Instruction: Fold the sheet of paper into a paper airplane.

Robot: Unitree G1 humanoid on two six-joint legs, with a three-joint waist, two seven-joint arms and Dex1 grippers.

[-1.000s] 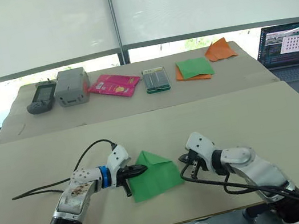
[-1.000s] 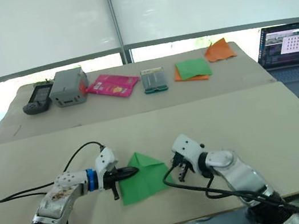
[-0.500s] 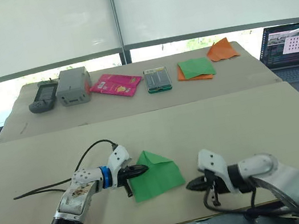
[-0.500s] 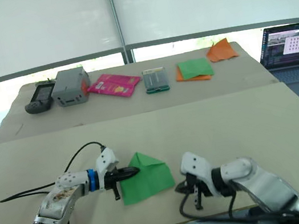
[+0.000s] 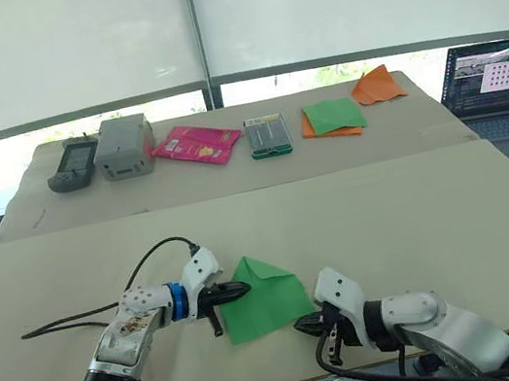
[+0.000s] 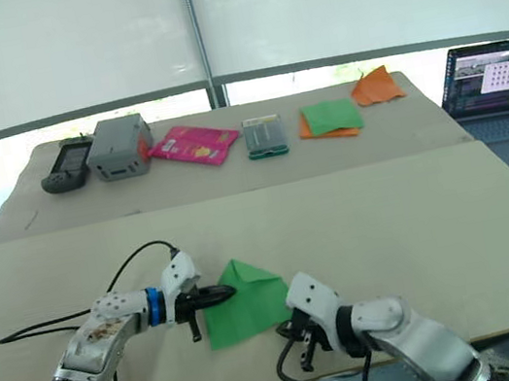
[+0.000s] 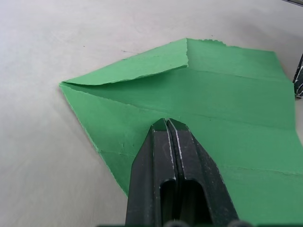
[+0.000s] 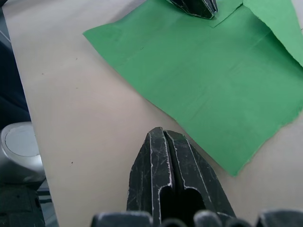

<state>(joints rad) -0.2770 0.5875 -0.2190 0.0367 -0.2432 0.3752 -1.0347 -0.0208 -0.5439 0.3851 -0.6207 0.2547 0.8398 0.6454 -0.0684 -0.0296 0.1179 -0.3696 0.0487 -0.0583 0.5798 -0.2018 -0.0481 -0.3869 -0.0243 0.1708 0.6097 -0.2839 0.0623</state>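
Swinging back in from the near table edge, the right gripper point(image 5: 306, 324) now sits clenched just beside the near right corner of the thin bright-green sheet of paper point(image 5: 266, 298) on the beige table point(image 5: 387, 216). Clenched left gripper point(image 5: 243, 290) presses its left edge.

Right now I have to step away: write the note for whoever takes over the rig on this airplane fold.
Left gripper: jaws shut, tip pressing down on the far-left part of the sheet of paper.
Right gripper: jaws shut, empty, on the bare table just off the sheet's near right corner, not touching it.
Sheet: lying near the front edge of the table, between the two grippers.
Done: both corner flaps folded over on the far side; faint crease lines run across the rest.
Left: the remaining folds. It is not yet a pointed wedge.
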